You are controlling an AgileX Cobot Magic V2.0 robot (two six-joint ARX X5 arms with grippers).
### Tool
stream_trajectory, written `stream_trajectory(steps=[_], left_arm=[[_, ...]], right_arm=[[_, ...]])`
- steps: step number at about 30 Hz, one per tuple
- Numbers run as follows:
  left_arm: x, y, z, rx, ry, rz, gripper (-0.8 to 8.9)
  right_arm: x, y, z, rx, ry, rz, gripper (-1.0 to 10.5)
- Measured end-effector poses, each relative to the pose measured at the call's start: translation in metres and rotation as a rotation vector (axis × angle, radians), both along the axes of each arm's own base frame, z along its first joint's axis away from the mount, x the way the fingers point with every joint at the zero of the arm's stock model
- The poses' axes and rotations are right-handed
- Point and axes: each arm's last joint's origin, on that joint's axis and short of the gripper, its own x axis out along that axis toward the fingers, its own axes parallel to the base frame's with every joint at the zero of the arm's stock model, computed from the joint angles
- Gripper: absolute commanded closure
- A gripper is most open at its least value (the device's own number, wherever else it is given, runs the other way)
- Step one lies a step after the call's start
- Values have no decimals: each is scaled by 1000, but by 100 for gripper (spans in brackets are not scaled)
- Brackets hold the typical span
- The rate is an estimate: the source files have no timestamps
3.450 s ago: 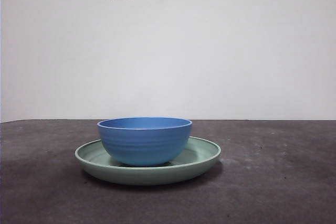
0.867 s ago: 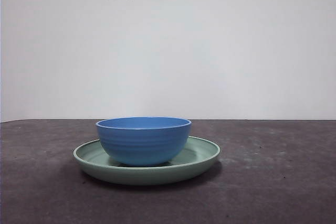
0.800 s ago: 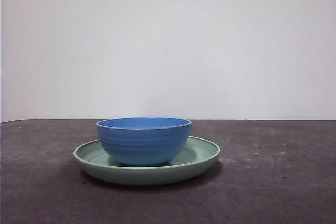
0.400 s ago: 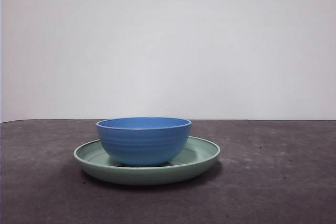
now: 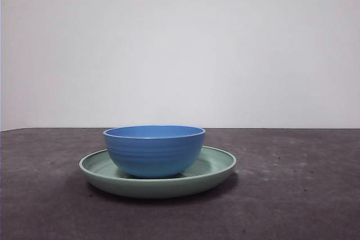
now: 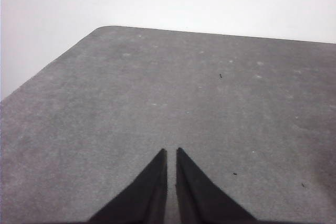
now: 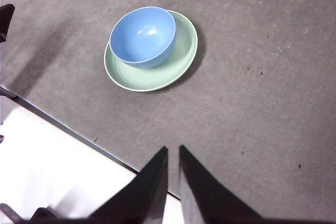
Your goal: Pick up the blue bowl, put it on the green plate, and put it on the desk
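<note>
Right now the right gripper (image 7: 173, 153) is hanging high and well back from the work, its two black jaws drawn almost together with only a thin slit between them and nothing held. Ahead of it, across a stretch of bare desk (image 7: 262, 51), the green plate (image 7: 181, 66) is lying flat, and the blue bowl (image 7: 143, 35) is sitting upright inside it, off-centre toward one part of the rim. In the front view the bowl (image 5: 154, 151) is resting on the plate (image 5: 216, 164), so the next step is probably lifting it back out onto the desk. Being round, the bowl is offering no preferred axis; any part of its rim should serve. The left gripper (image 6: 171, 156) is likewise nearly closed and empty, facing only bare tabletop toward a far corner, with neither dish in its sight. The right arm therefore seems the better placed to reach.
</note>
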Motion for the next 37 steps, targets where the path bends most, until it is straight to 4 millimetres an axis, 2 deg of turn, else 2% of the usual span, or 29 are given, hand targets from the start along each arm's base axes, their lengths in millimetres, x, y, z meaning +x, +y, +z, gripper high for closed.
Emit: stream_trajectory(steps=[9,12,15,21,26,29,32,34,37], left_arm=[[0,0,0,0,0,0,785],[0,0,0,0,0,0,785],[0,0,0,0,0,0,785],[0,0,0,0,-1,0,785],[0,0,0,0,-1,0,785],[0,0,0,0,-1,0,785],[0,0,0,0,-1,0,785],[0,0,0,0,-1,0,786],[0,0,0,0,-1,0,785]], right_arm=[[0,0,0,0,0,-18,916],[3,-1,-3,-11,7,-97,916],[12,-2,-18,-94,-16,-221,916],[49,-6,-66,-59,-322,-503,916],[68,-18,-131,-4,-552,-676,916],[74,-22,-173,-9,-581,-718,916],[77,-24,-208,-37,-526,-732,916],[77,-25,-223,-55,-503,-734,916],[77,-26,-228,-77,-526,-732,916]])
